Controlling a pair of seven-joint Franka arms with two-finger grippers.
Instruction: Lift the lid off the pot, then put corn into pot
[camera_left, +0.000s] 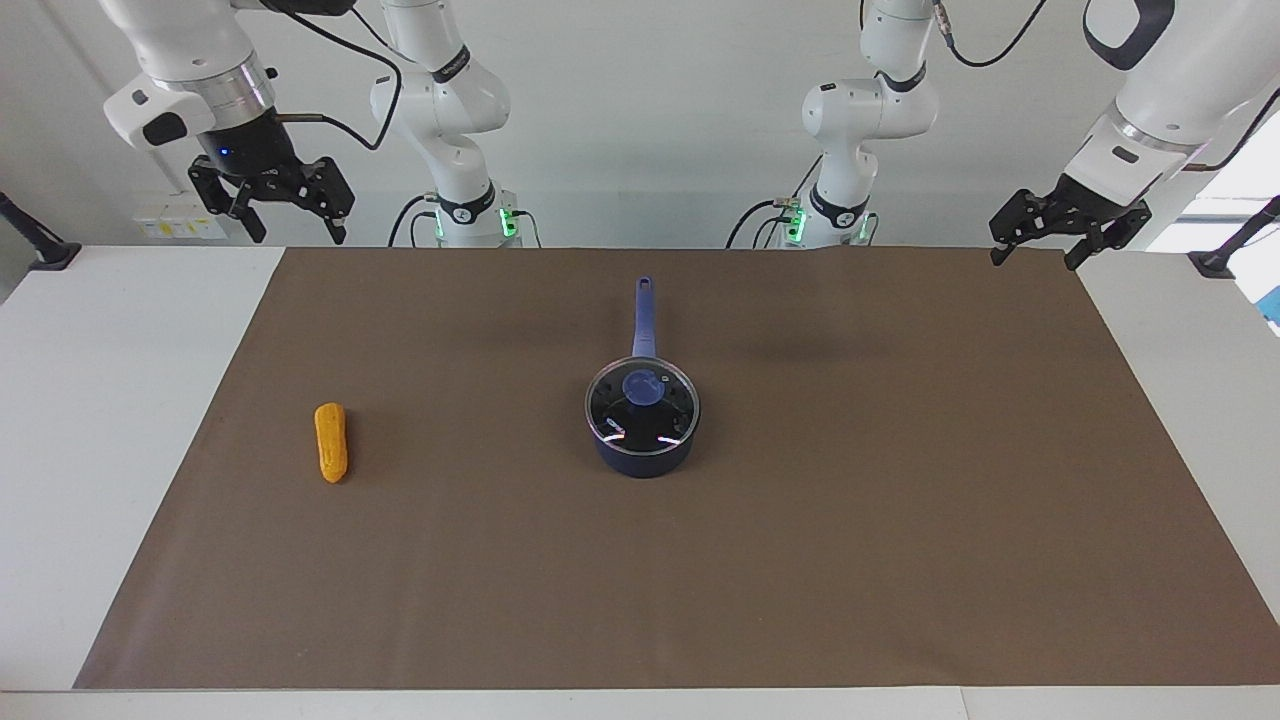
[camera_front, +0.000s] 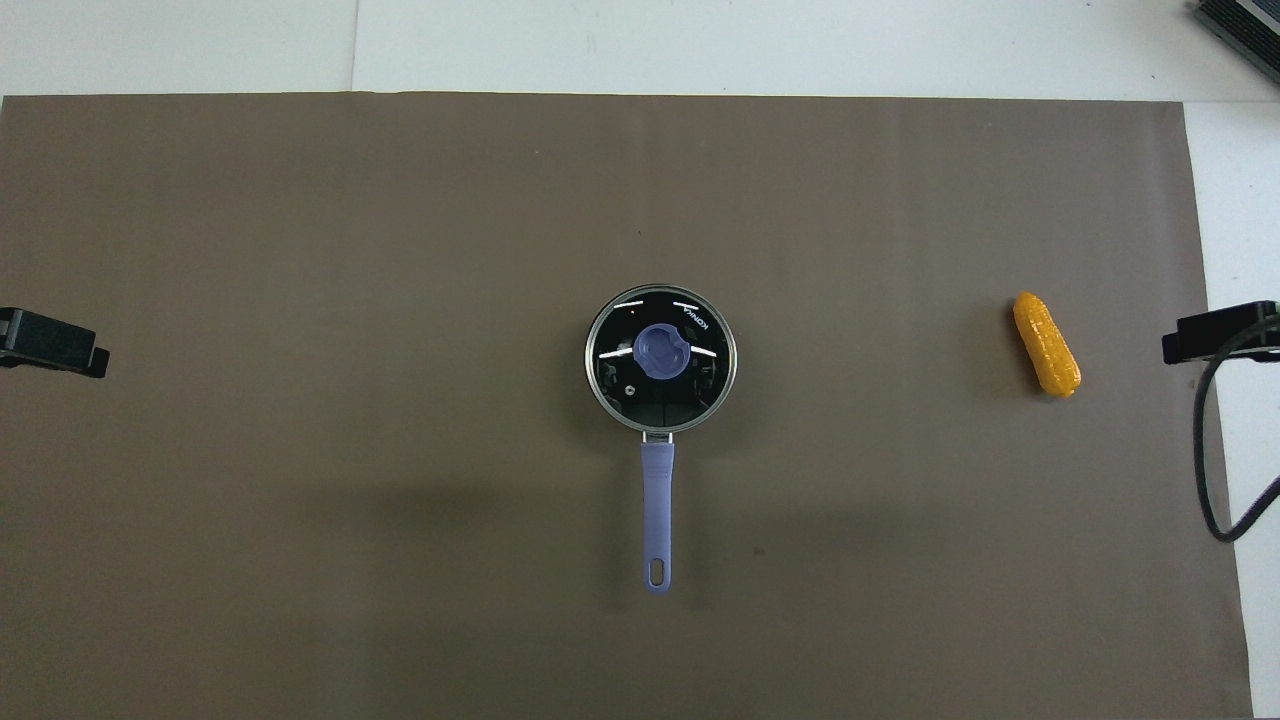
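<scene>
One small orange-yellow bumpy corn cob lies on the brown mat, well apart from the pot, toward the right arm's end. The right gripper waits raised, fingers spread. One dark navy saucepan sits mid-mat, its one clear glass lid in place. The left gripper waits raised, fingers spread.

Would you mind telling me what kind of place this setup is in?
Most likely a robotics lab bench, not a kitchen: two arms mounted at a white table covered by a brown mat, with only a lidded pot and a corn laid out. Both grippers, left and right, wait raised and open.
</scene>
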